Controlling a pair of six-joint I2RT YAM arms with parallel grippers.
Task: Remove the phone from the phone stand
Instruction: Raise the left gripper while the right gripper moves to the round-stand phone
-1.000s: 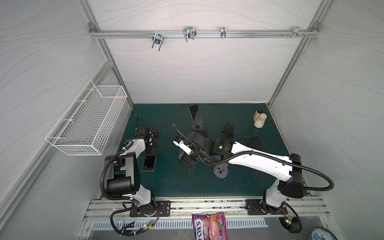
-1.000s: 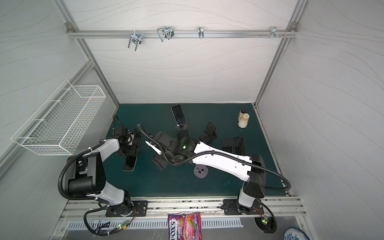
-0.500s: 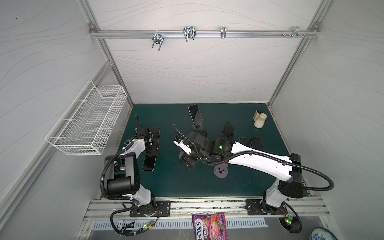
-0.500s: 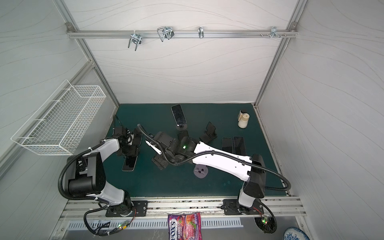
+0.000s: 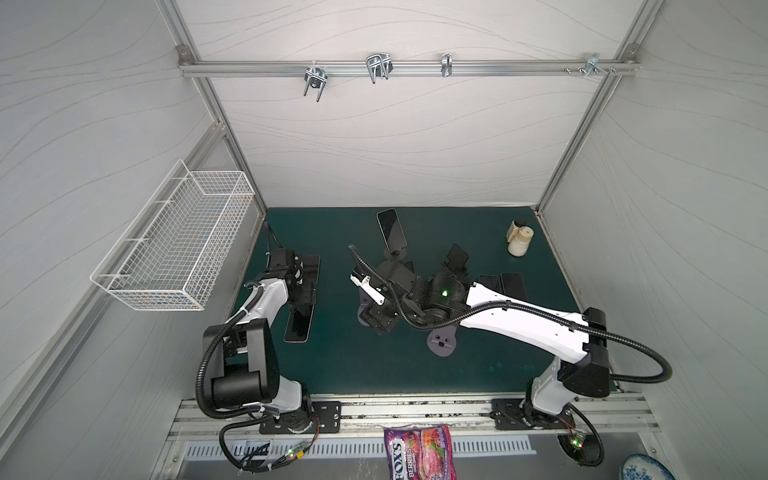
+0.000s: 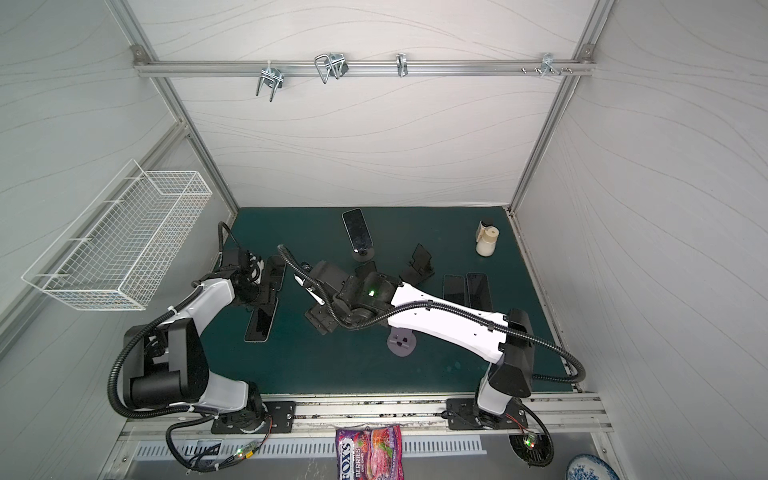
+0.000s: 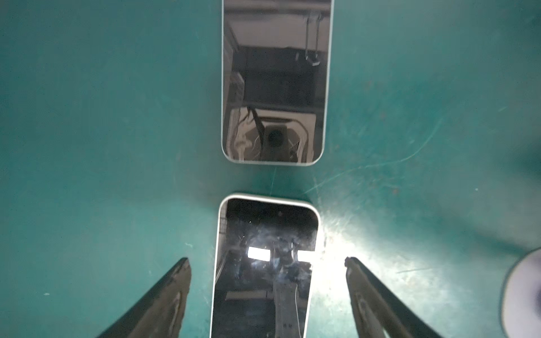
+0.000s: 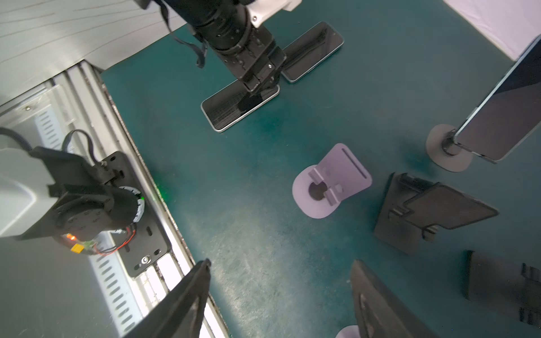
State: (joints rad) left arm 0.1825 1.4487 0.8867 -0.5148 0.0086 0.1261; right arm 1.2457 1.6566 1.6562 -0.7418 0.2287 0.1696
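- One bag of Fox's berry sweets (image 5: 419,455) lies on the front ledge, off the green mat (image 5: 353,365).
- An empty lilac stand (image 5: 441,343) sits near the front, below the right arm.
- On the left, the left gripper (image 7: 266,259) hangs over a silver-edged phone (image 7: 265,228) that lies flat. Its jaws are parted, one on either side of the phone and clear of both edges, grasping nothing.
- A second flat phone (image 7: 275,82) lies end to end just beyond it.
- Mid-mat, the right gripper (image 8: 281,261) is spread and empty over bare mat.
- Two dark phones (image 5: 513,284) lie side by side on the right.
- A black folding stand (image 5: 457,257) stands empty behind the arm.
- At the back, the propped phone (image 5: 390,227) leans on its round-based phone stand (image 5: 395,252), untouched.
- A cream bottle (image 5: 517,243) stands far right.
- In both top views, arms and phones sit where they did a second ago.
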